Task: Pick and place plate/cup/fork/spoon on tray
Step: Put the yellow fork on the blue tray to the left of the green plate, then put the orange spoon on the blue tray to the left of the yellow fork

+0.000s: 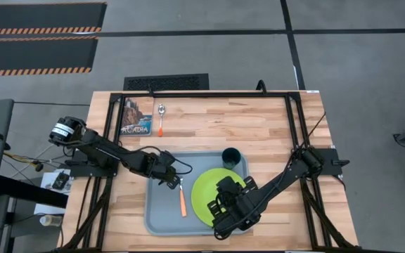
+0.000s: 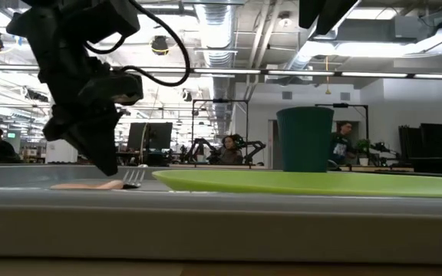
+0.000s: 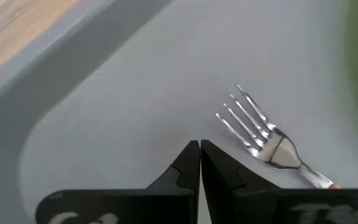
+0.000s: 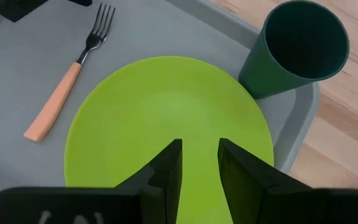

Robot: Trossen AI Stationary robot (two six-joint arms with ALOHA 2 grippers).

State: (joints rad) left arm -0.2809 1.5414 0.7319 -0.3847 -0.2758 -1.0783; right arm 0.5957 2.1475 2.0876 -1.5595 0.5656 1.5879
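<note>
Judging what could slip from here starts with the desk (image 1: 259, 119), whose one stray item is the spoon (image 1: 161, 118), lying near its far edge just beside the ACADIA booklet (image 1: 136, 116) and well apart from both arms. Reaching it means the left arm lifting clear of the tray (image 1: 162, 218); a low exit could snag the raised rim or drag the fork (image 1: 182, 198), which lies on the tray floor between the near-left corner and the plate (image 1: 213, 193). The booklet sits so close to the spoon that a wide grasp could catch its edge (a thin, flat stem is awkward to pinch anyway).

The plate lies flat in the tray's right half, and the cup (image 1: 232, 157) stands upright in the far-right corner, just beside the plate's rim; the right gripper (image 4: 199, 163) hangs over the plate with fingers parted and empty, and a careless retreat could tip the cup.

The left gripper (image 3: 200, 155) hangs just beside the fork's tines, fingers pressed together on nothing.

Only the high view shows the spoon. The low view confirms the cup stands level and the fork rests on the tray floor.
</note>
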